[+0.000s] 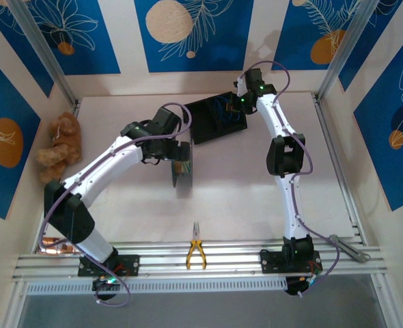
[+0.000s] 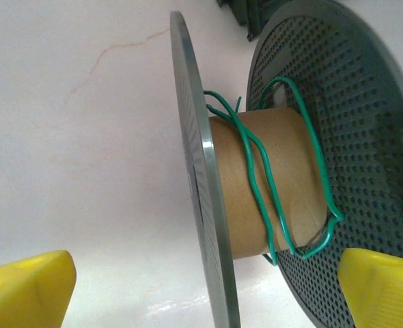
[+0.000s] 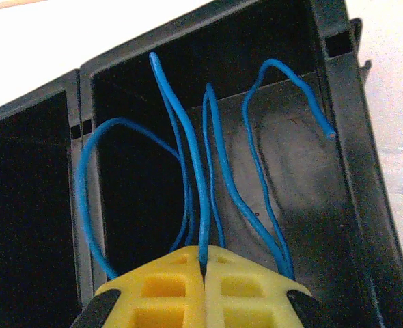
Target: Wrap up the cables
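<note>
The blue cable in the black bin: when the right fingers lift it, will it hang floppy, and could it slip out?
Probably springy rather than limp: the blue cable holds standing loops in the black bin. Likely very light, being so thin. It might slide or snag: the right fingers pinch one smooth strand among other loops.

The green cables (image 2: pixel 255 179) are showing against a brown core (image 2: pixel 294 171); the grey disc (image 2: pixel 365 137) is showing a dotted pattern. The blue cables (image 3: pixel 197 171) are contrasting with a black box (image 3: pixel 355 150). The left hand (image 2: pixel 201 294) and right hand (image 3: pixel 205 273) are showing yellow.
</note>
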